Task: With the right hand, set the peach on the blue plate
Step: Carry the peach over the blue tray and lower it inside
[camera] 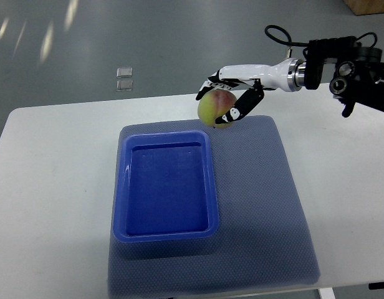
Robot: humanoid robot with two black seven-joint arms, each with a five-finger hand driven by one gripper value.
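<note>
A yellow-green peach [214, 110] with a red blush is held in my right hand [232, 93], whose fingers curl around it. The hand reaches in from the right edge and holds the peach above the far right corner of the blue plate [166, 233], a deep rectangular blue tray. The tray holds nothing. The peach is over the grey-blue mat, just past the tray's rim. My left arm is out of view.
The tray stands on a grey-blue textured mat [267, 212] lying on a white table [48, 187]. Two small clear squares [124, 78] lie on the grey floor beyond the table's far edge.
</note>
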